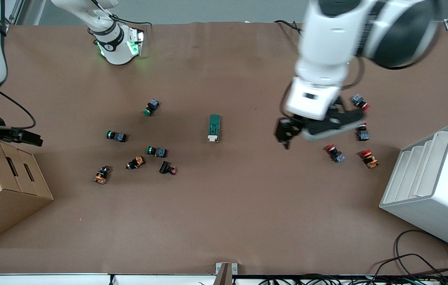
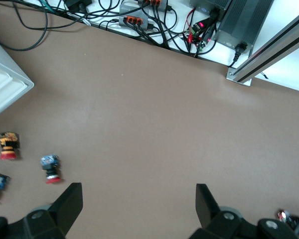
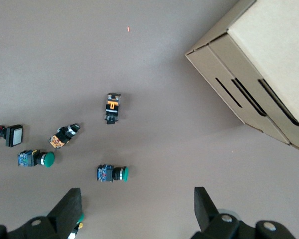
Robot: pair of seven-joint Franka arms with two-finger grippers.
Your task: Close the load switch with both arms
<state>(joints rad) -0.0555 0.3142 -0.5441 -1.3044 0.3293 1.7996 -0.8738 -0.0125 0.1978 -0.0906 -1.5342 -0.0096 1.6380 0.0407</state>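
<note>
Now: load switch [image 1: 214, 128] on table | left tool [image 1: 287, 136] beside, agape | right tool [image 3: 134, 211] agape

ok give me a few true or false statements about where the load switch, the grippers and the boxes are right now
1. The load switch lies on the table, held by no gripper. True.
2. The left gripper is shut on a red-capped pushbutton. False: its fingers are open and empty.
3. The right gripper is open. True.
4. The cardboard box stands at the left arm's end of the table. False: it is at the right arm's end; the white rack is at the left arm's.
</note>
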